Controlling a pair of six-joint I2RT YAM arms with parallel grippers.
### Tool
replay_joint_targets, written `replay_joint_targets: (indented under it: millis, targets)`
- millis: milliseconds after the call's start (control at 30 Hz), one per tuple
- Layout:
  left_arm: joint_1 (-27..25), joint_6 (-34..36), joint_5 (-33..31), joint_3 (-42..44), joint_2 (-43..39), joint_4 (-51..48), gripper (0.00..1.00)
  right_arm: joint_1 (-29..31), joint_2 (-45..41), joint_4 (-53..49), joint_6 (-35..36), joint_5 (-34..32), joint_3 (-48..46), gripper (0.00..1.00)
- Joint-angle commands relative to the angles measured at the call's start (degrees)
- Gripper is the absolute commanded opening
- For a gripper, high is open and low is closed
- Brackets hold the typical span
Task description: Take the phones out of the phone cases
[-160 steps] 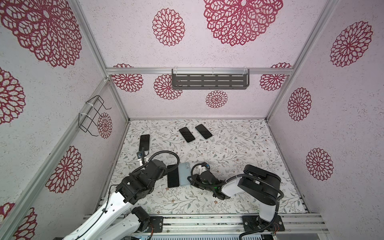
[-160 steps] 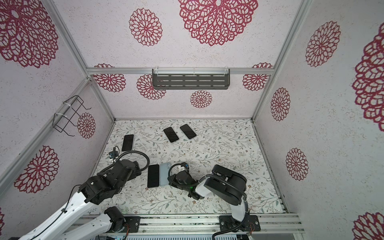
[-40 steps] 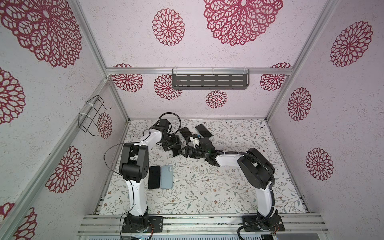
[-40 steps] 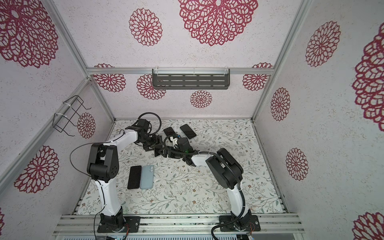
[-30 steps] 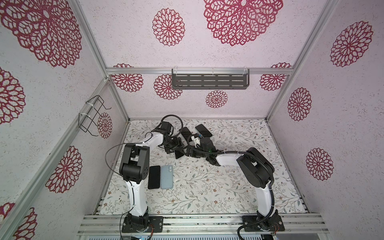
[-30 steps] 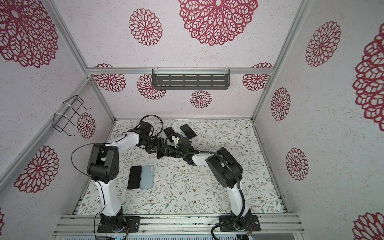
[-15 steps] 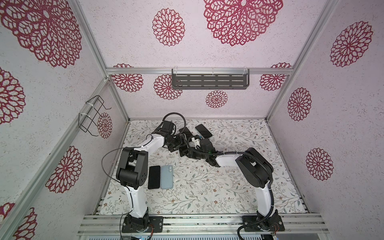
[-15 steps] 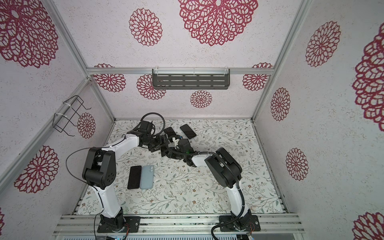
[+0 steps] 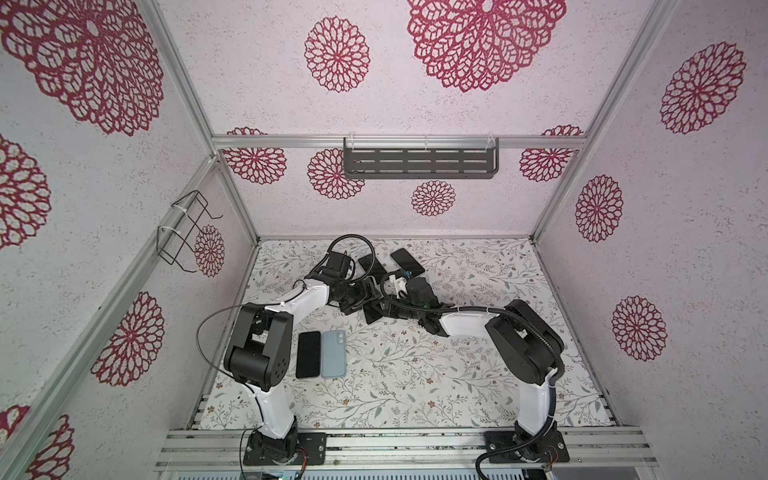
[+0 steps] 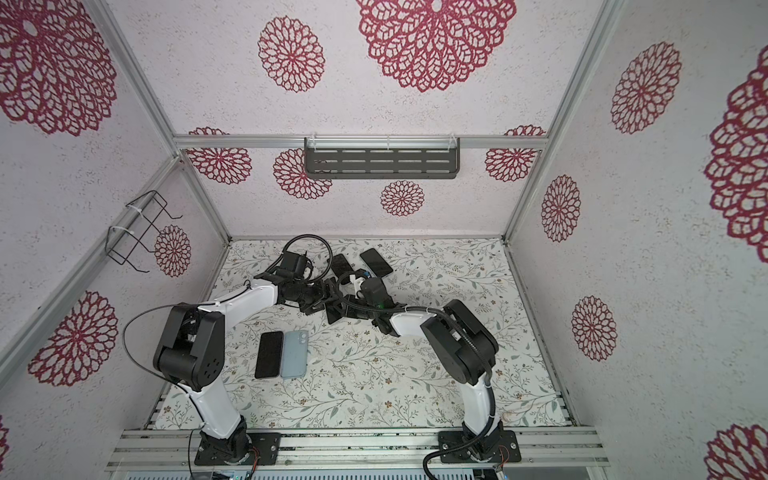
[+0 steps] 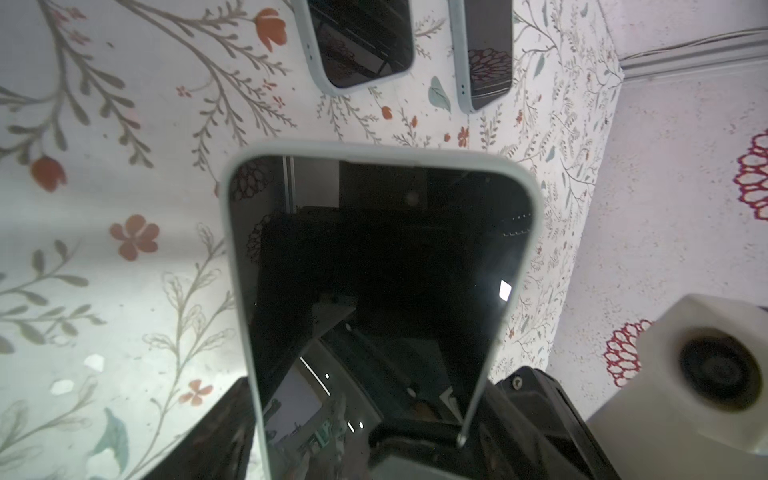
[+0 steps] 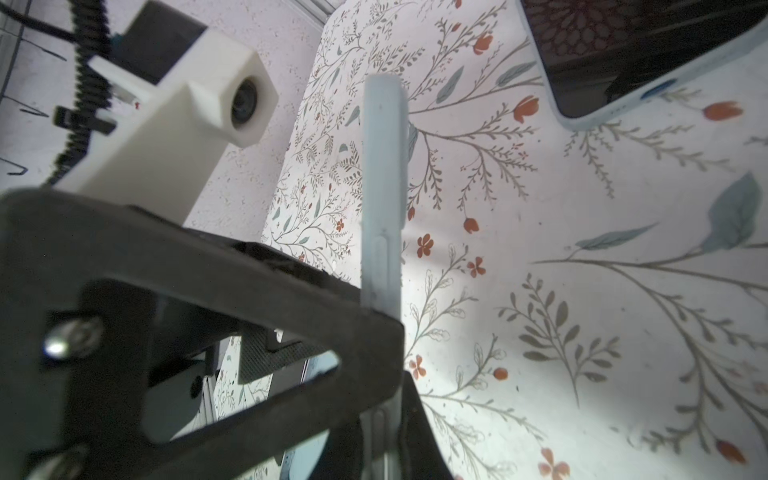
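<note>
A phone with a dark screen [image 11: 374,270] sits in a pale blue phone case [image 11: 226,216] and is held off the table at the back middle, seen in both top views [image 9: 371,312] [image 10: 332,312]. My right gripper [image 12: 384,415] [image 9: 384,309] is shut on the case's thin edge [image 12: 381,166]. My left gripper [image 11: 382,378] [image 9: 361,297] is open; its fingers [image 11: 536,415] stand on either side of the phone's width, and a dark gap shows beside one edge.
Two more cased phones lie at the back [image 9: 371,264] [image 9: 407,262]. A black phone [image 9: 308,354] and a pale blue case [image 9: 333,353] lie side by side at the front left. A wire rack [image 9: 183,232] hangs on the left wall and a grey shelf [image 9: 419,162] on the back wall.
Both arms went from the front of the table to the back. In the last second the left gripper brought the cased phone rightward, the right gripper shut on its edge, and the left jaws widened.
</note>
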State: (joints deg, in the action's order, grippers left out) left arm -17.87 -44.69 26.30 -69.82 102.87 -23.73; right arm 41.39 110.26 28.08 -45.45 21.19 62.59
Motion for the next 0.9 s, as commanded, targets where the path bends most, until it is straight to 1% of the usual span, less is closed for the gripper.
replay_joint_targets:
  millis: [0, 67, 133, 233, 300, 367, 433, 500, 567, 767, 867]
  targets:
    - [0.56, -0.58, 0.06, 2.08, -7.18, 9.30, 0.92, -1.17, -7.93, -1.53, 2.51, 6.12, -1.38, 0.00]
    - [0.57, 0.54, -0.12, 5.78, -12.23, 13.06, 0.99, -3.30, -12.03, -3.79, 4.39, 10.23, -2.78, 0.00]
    - [0.56, 2.52, 0.46, 10.55, -18.13, 18.00, 0.97, -6.63, -16.50, -10.25, 8.34, 15.10, -2.15, 0.00]
    - [0.39, 4.63, 4.04, 18.98, -26.36, 28.47, 0.97, -10.96, -21.49, -27.20, 19.43, 20.48, 3.14, 0.00]
    - [0.14, 5.74, 8.73, 23.22, -29.91, 35.32, 0.97, -12.49, -23.40, -36.54, 25.51, 25.92, 7.95, 0.00]
    - [0.23, 7.68, 12.12, 25.32, -32.03, 37.89, 0.97, -12.85, -24.88, -44.90, 31.00, 27.83, 11.70, 0.00]
    - [0.22, 9.43, 14.23, 26.66, -33.47, 39.67, 0.97, -12.87, -25.89, -51.52, 35.47, 28.34, 14.55, 0.00]
    - [0.25, 9.92, 18.48, 26.14, -33.33, 40.32, 0.97, -12.88, -26.63, -54.66, 37.58, 28.89, 15.95, 0.00]
    - [0.12, 9.38, 21.97, 25.66, -32.35, 41.35, 0.97, -12.90, -27.68, -55.36, 38.47, 30.14, 16.17, 0.00]
    - [0.14, 4.86, 24.77, 28.06, -30.97, 51.86, 0.97, -12.52, -30.25, -55.43, 39.30, 33.00, 15.53, 0.00]
    - [-0.62, 2.70, 26.63, 27.89, -29.54, 55.54, 0.98, -11.88, -30.54, -56.64, 40.22, 32.36, 15.45, 0.00]
